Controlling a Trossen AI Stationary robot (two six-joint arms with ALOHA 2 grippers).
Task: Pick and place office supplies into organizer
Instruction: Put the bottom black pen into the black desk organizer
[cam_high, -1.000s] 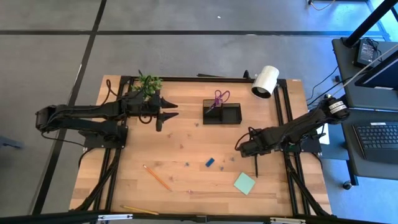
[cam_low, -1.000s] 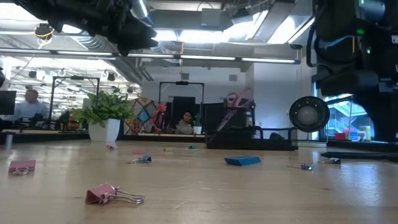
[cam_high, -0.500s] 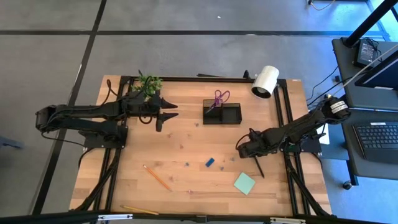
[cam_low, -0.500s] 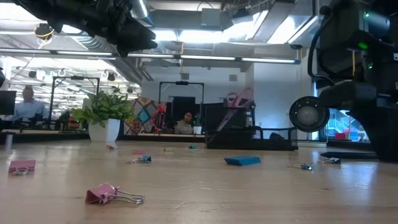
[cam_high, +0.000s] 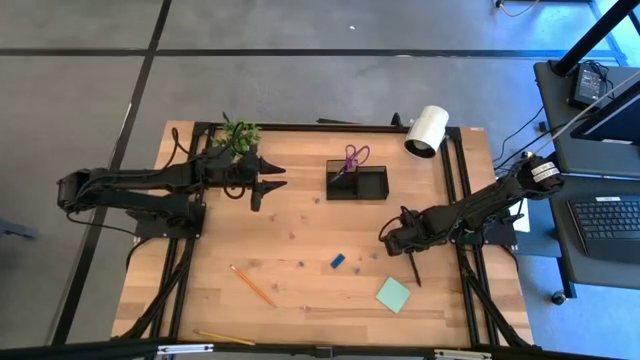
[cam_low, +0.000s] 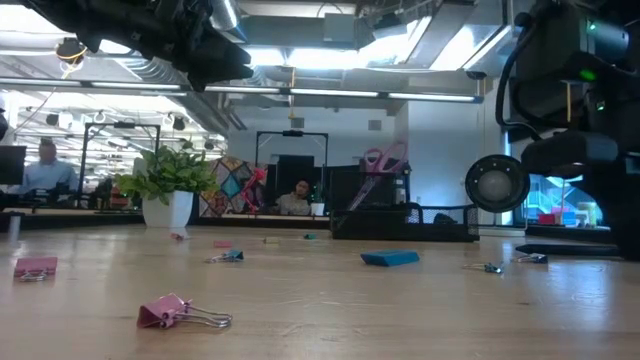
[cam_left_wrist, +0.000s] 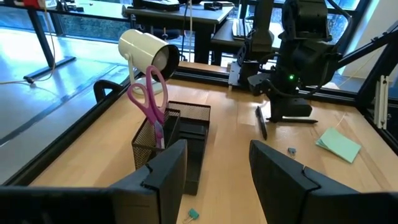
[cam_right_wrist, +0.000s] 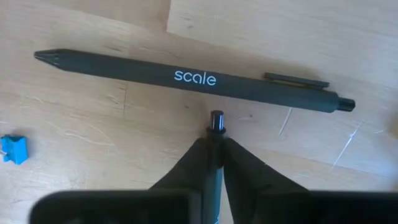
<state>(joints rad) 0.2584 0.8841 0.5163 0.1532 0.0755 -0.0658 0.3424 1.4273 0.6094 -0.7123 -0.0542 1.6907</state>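
**user1:** Right wrist view: right gripper (cam_right_wrist: 212, 140) has its jaws clamped on a thin black pen (cam_right_wrist: 213, 167), clicker end poking out. 2nd pen (cam_right_wrist: 186, 78) w/ "scale" printed on it lies flat on the bench (cam_right_wrist: 93, 130) just past it, crosswise.

**user2:** Yep. High view, the held pen (cam_high: 413, 268) hangs near the sticky-note pad (cam_high: 393, 294). Organizer (cam_high: 358, 184) sits up-bench, scissors (cam_high: 352, 156) already in it. Left gripper (cam_high: 262, 180) idles by the plant (cam_high: 238, 133), jaws apart. Right arm's nearer imo; pen prob needs tipping upright first.
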